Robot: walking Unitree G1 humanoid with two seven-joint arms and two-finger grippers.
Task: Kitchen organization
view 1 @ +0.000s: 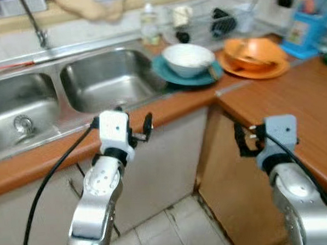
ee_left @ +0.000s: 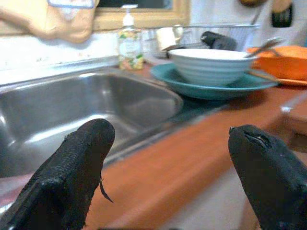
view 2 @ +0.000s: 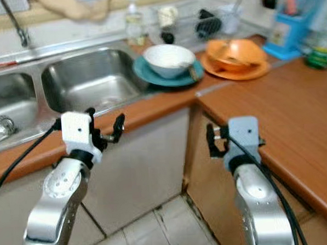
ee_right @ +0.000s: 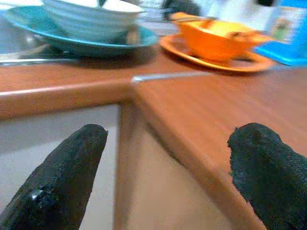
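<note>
A white bowl sits on a teal plate at the sink's right edge, with a utensil leaning in it. Beside it, an orange bowl rests on an orange plate. My left gripper hovers open over the counter's front edge before the right sink basin, empty. Lower, off the corner of the wooden counter, my right gripper is open and holds nothing. Along the left gripper's fingers the bowl and plate lie ahead; along the right gripper's fingers the orange bowl does.
A double steel sink with a tap takes up the left. Behind stand a soap bottle, a wire dish rack and a blue holder. Cabinet doors and tiled floor lie below.
</note>
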